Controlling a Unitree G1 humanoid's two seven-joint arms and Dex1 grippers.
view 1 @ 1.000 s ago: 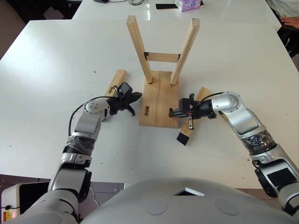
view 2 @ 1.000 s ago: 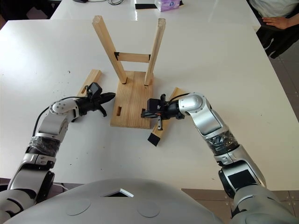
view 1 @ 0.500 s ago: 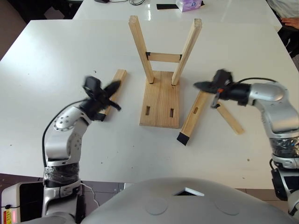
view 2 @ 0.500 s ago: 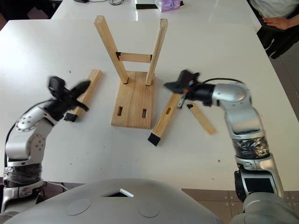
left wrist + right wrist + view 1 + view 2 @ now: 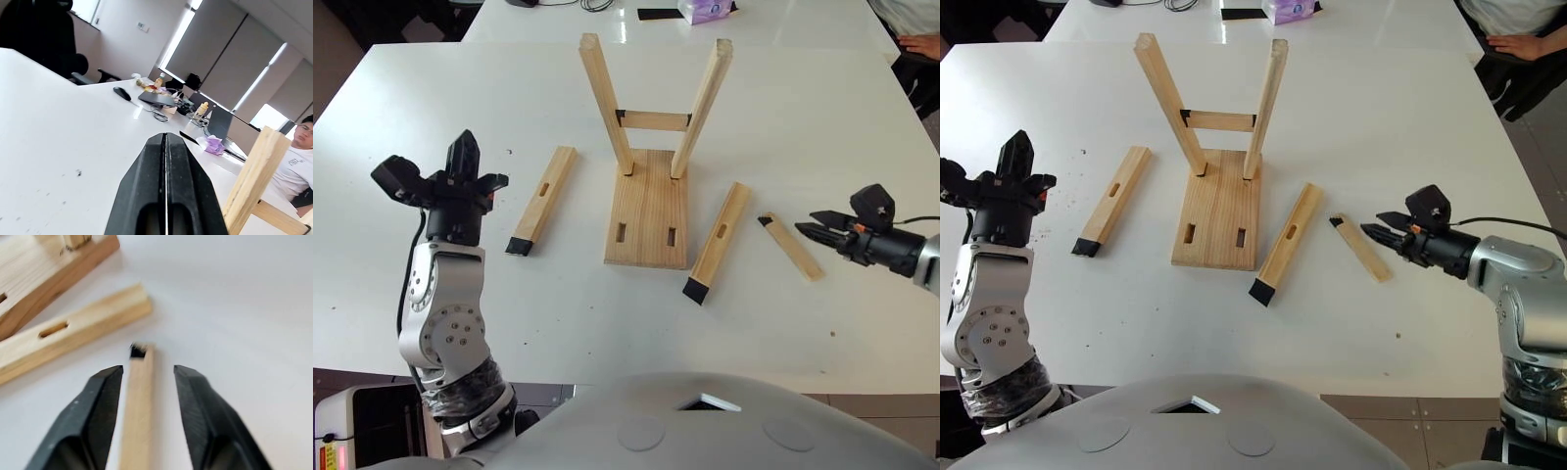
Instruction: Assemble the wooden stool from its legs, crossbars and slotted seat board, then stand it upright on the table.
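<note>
The seat board (image 5: 646, 223) is lying on the desk (image 5: 431, 98), two legs (image 5: 605, 103) standing at its far end. One loose leg (image 5: 541, 199) is lying left of it, another leg (image 5: 717, 241) right, a crossbar (image 5: 792, 246) farther right.

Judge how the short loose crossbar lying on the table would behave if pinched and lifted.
The crossbar is a solid-looking wooden stick, so it will probably stay stiff and feel light. Its flat sides suggest it would slide rather than roll if pushed. Being narrow, it may pivot if the right claw pinches it off-centre.
</note>
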